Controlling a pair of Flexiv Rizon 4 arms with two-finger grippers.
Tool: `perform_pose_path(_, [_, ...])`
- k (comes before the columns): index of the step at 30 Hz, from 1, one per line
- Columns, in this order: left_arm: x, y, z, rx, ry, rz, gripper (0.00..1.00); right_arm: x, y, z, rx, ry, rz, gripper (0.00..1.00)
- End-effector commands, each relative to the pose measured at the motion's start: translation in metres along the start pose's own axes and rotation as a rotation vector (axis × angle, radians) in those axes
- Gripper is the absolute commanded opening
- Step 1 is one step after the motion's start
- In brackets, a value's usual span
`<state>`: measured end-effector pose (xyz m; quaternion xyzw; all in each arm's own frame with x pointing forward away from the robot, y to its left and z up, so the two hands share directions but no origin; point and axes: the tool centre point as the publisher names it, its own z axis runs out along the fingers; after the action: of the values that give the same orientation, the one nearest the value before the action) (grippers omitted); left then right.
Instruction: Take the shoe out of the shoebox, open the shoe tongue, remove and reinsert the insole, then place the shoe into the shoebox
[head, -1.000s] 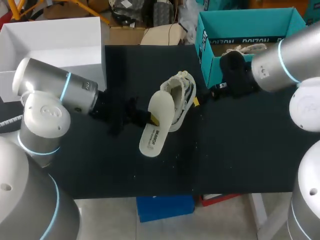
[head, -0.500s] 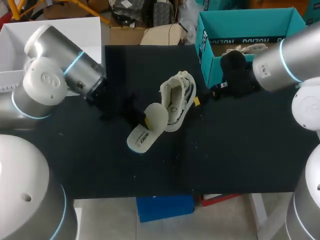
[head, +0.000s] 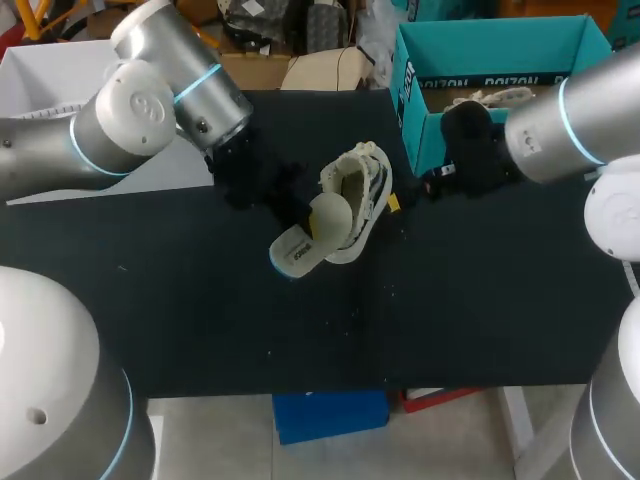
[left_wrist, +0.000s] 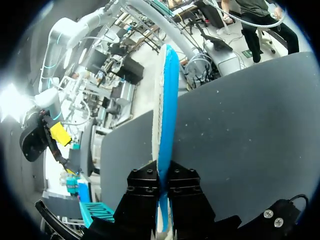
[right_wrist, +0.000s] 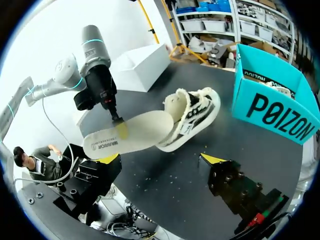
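The left gripper (head: 302, 226) is closed narrow on the insole (head: 308, 238), pinching it by its long edge about midway. In the left wrist view the insole stands edge-on between the 2 black fingers (left_wrist: 145, 192), showing its blue underside. The insole is lifted off the black tabletop (head: 200, 320) and tilted. Its printed end points toward the near edge, and its rounded end sits at the shoe's opening. I cannot tell for sure whether it touches the lining there.

The cream, dark-striped shoe (head: 358, 195) stands on its sole near the middle of the tabletop, somewhat toward the far edge, with its opening facing up.

The right gripper (right_wrist: 160, 160) hangs wide open and holds nothing. Its 2 yellow tips are well apart, just beside the shoe on the side toward the right edge.

The teal shoebox (head: 412, 115) stands open at the far right corner of the tabletop, with what looks like a 2nd pale shoe (head: 490, 97) inside.
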<state>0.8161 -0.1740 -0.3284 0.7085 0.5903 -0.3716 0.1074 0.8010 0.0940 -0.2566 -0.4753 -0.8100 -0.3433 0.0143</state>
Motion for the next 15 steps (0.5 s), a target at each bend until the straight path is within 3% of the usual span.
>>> perform_pose_path(1, [-0.003,0.019,0.012,0.097,0.026,-0.006,0.0,0.001,0.001,0.0,0.002,-0.003,0.001,1.0])
perform_pose_path(15, [-0.004,0.061,0.022,-0.017,0.045,-0.04,0.0,0.001,0.001,0.0,0.002,-0.003,0.001,1.0])
